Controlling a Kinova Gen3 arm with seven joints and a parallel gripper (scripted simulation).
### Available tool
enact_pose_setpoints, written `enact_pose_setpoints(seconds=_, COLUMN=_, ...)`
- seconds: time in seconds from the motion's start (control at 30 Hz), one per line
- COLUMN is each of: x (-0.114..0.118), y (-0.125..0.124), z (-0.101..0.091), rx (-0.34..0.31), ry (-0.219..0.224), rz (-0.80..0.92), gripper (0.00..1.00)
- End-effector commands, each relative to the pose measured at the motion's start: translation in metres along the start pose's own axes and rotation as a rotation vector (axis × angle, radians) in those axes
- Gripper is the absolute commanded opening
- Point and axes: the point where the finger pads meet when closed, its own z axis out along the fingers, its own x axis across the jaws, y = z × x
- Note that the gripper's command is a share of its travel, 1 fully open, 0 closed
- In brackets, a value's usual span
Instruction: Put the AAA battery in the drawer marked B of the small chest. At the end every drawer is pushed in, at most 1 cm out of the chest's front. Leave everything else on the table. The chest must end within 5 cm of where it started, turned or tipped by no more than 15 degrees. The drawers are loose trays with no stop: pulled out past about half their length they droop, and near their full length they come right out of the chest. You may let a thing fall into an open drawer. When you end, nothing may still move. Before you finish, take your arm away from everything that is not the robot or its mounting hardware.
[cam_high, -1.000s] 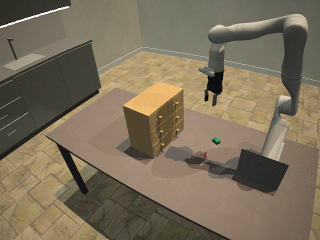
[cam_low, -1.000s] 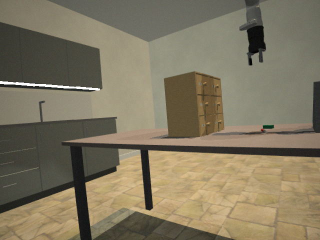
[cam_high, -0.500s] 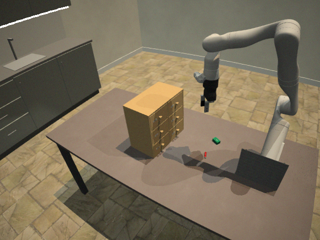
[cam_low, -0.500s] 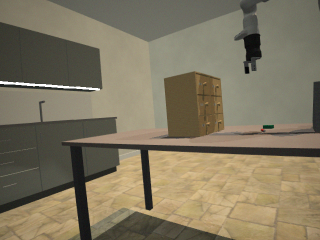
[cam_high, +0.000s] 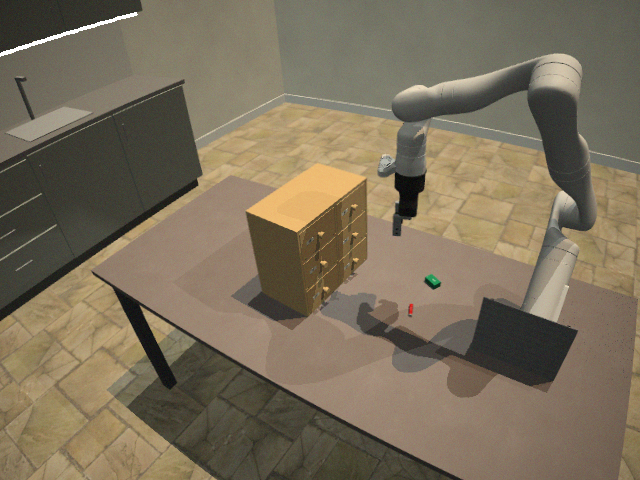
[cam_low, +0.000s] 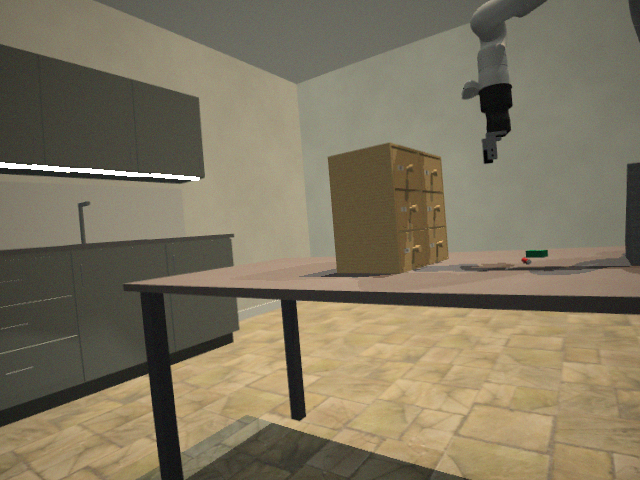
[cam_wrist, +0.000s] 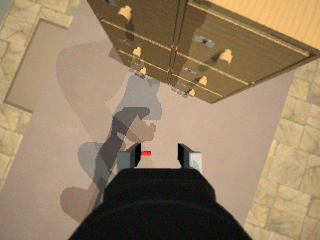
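One room, with pale walls (cam_high: 439, 46) (cam_low: 387, 108) and a stone-tiled floor (cam_high: 248, 149) (cam_low: 387, 361) (cam_wrist: 300, 100), surrounds one brownish table (cam_high: 413, 392) (cam_low: 361, 293) (cam_wrist: 225, 135). Taking the top view as a clock centred on the chest, a run of grey kitchen cupboards (cam_high: 77, 191) (cam_low: 124, 310) stands near ten o'clock, with one tap (cam_high: 25, 98) (cam_low: 82, 222). One pale arm (cam_high: 555, 129) (cam_low: 492, 64) reaches over from the right, its foot behind one dark panel (cam_high: 522, 341) (cam_low: 633, 217) at four. The one wooden chest (cam_high: 279, 258) (cam_low: 361, 211) (cam_wrist: 270, 25) stands upright with six drawers, two columns of three, each with one knob; all look pushed in. The letters on their labels are too small to read.

The one pincer (cam_high: 401, 225) (cam_low: 492, 148) (cam_wrist: 159, 151) hangs at three o'clock, high above the table, both fingers spread fully, holding and touching nothing. One green block (cam_high: 432, 281) (cam_low: 536, 253) lies at four. Smallest, the one red battery (cam_high: 410, 308) (cam_low: 525, 260) (cam_wrist: 145, 153) lies on the table, also toward four, near the block at its seven o'clock, apart from it.

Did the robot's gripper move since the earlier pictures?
Yes. In the top view, the gripper went lower and nearer the wooden chest.
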Motion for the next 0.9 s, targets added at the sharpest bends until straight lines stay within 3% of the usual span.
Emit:
enact_pose_setpoints(seconds=0.0, x=0.003, y=-0.006, z=0.007, rx=-0.001, ry=0.009, rz=0.042, gripper=1.0)
enact_pose_setpoints(seconds=0.43, x=0.004, y=-0.023, z=0.031, rx=0.001, ry=0.009, rz=0.295, gripper=1.0)
enact_pose_setpoints(seconds=0.87, x=0.005, y=-0.03, z=0.041, rx=0.001, ry=0.009, rz=0.395, gripper=1.0)
